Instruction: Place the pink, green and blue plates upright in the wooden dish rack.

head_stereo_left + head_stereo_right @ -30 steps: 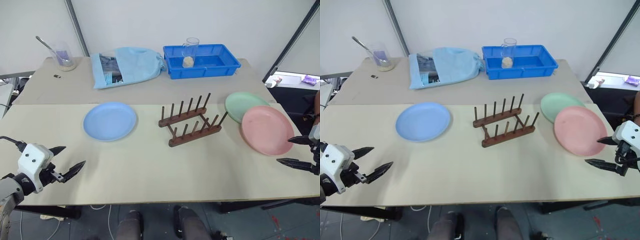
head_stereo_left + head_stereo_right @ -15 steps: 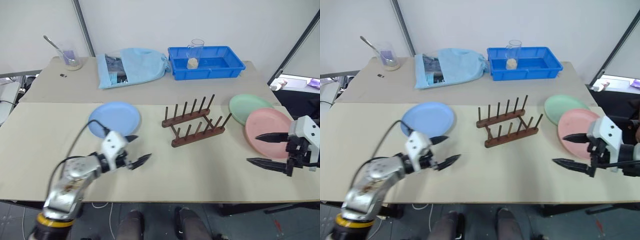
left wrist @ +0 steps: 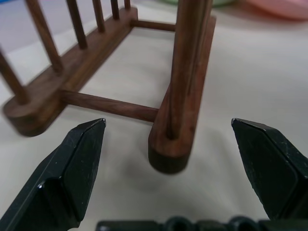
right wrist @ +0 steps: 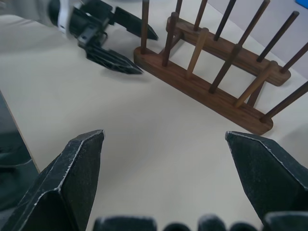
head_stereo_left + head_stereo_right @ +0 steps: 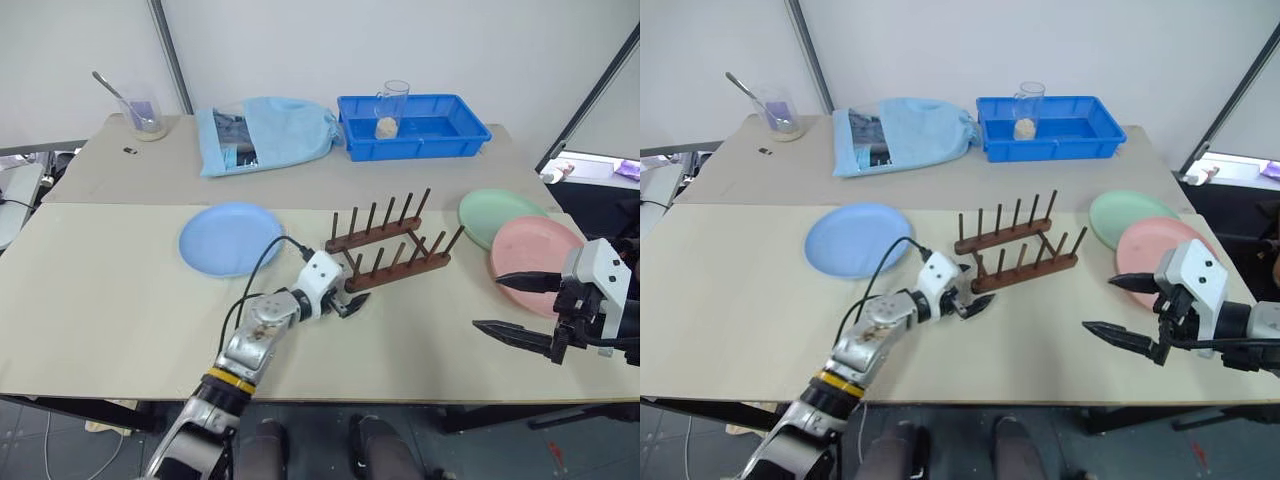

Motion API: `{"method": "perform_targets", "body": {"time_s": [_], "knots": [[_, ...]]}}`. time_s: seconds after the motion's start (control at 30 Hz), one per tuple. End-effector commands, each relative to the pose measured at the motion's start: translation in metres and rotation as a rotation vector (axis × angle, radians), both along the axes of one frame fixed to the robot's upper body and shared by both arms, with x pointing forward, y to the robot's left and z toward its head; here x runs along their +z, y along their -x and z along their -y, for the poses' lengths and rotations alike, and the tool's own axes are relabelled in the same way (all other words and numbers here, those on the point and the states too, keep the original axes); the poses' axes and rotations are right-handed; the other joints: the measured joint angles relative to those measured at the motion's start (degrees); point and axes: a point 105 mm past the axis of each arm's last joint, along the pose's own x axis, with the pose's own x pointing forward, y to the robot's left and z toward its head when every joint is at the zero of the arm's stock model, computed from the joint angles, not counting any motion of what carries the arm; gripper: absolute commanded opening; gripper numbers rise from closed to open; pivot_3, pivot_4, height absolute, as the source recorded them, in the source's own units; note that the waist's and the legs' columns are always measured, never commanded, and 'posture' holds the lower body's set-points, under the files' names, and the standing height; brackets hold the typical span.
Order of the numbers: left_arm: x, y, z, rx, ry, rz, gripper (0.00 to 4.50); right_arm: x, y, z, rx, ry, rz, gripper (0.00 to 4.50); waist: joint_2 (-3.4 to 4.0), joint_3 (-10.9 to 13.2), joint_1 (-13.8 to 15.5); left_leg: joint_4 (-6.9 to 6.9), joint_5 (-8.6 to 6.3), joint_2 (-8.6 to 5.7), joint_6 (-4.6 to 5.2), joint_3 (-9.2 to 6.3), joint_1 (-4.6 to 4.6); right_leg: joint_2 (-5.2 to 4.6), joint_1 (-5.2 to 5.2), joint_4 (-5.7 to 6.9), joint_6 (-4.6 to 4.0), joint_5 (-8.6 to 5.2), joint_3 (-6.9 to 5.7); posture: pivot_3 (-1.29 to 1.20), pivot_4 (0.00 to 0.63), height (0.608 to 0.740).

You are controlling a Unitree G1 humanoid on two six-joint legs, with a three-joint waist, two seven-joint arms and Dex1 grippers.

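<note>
The wooden dish rack (image 5: pixel 388 252) stands empty at mid-table; nothing has been placed yet. The blue plate (image 5: pixel 231 238) lies flat to its left, the green plate (image 5: pixel 495 212) and pink plate (image 5: pixel 535 250) at right. The left gripper (image 5: pixel 348 300), spread, is aimed at the rack's near-left end; the right gripper (image 5: pixel 512 306), spread, is held empty.

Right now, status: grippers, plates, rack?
Left gripper open at the rack's near end, holding nothing. Right gripper open, empty, by the pink plate. All three plates flat on the table; rack empty.
</note>
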Motion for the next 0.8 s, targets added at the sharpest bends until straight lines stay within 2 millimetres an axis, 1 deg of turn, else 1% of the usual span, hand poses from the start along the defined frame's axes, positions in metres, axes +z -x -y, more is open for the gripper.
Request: {"method": "perform_targets", "body": {"time_s": [0.03,0.17,0.2,0.23,0.4,0.53,0.6,0.7,0.8], "knots": [[0.004,-0.007,0.007,-0.001,-0.011,0.042,3.21,0.011,0.002,-0.001,-0.008,0.006,0.053,4.50,0.00,0.00,0.10,-0.02,0.00,-0.01,0.00,-0.03,0.00,0.00,0.00,0.00,0.00,0.00,0.00,0.00,0.150,0.720],[0.002,-0.005,0.010,-0.043,-0.019,0.036,1.31,0.010,0.003,0.000,-0.019,0.003,0.061,4.50,0.00,0.00,0.19,-0.01,0.00,-0.04,0.00,-0.08,-0.02,0.00,0.01,0.02,0.00,0.00,-0.01,0.00,0.150,0.720],[0.001,-0.005,0.010,-0.051,-0.022,0.035,0.94,0.009,0.003,0.000,-0.022,0.002,0.062,4.50,0.00,0.00,0.19,-0.01,0.00,-0.05,0.00,-0.07,-0.01,-0.01,0.02,0.00,0.00,0.00,0.00,0.00,0.150,0.720],[0.000,-0.004,0.010,-0.060,-0.026,0.034,0.87,0.008,0.003,-0.001,-0.023,0.001,0.063,4.50,0.01,-0.01,0.18,0.00,0.00,-0.05,0.00,-0.08,-0.03,-0.01,0.02,0.01,0.00,0.00,-0.01,0.00,0.150,0.720],[0.000,0.004,0.003,-0.129,-0.023,0.033,0.87,0.006,0.005,-0.001,-0.028,0.003,0.067,4.50,0.02,-0.01,-0.10,-0.02,0.00,-0.04,-0.01,-0.09,-0.01,0.00,0.01,0.01,0.00,0.00,-0.01,0.00,0.150,0.720],[0.013,0.024,-0.015,-0.334,-0.038,0.064,0.87,0.005,0.011,0.002,-0.029,0.014,0.047,4.50,0.03,-0.01,-0.47,-0.10,0.00,-0.01,0.00,-0.09,-0.01,0.02,-0.03,0.02,-0.01,-0.01,-0.02,0.00,0.150,0.720],[0.016,0.032,-0.024,-0.430,-0.077,0.077,0.87,0.002,0.017,0.004,-0.023,0.031,0.020,4.50,0.03,-0.01,-0.45,-0.10,0.00,0.03,0.00,-0.09,-0.02,0.04,-0.06,0.03,-0.02,-0.01,-0.03,0.00,0.150,0.720],[0.020,0.031,-0.031,-0.513,-0.118,0.102,0.87,-0.003,0.026,0.007,-0.019,0.063,-0.014,4.50,0.03,-0.01,-0.26,-0.06,-0.01,0.02,-0.01,-0.09,-0.02,0.02,-0.03,0.02,-0.02,-0.01,-0.03,0.00,0.150,0.720],[0.022,0.026,-0.029,-0.563,-0.131,0.105,0.87,-0.009,0.031,0.008,-0.025,0.083,-0.025,4.50,0.03,-0.02,0.20,0.01,-0.02,-0.03,-0.05,-0.07,-0.09,-0.05,-0.02,-0.07,-0.01,-0.02,-0.04,0.00,0.150,0.720]]}}
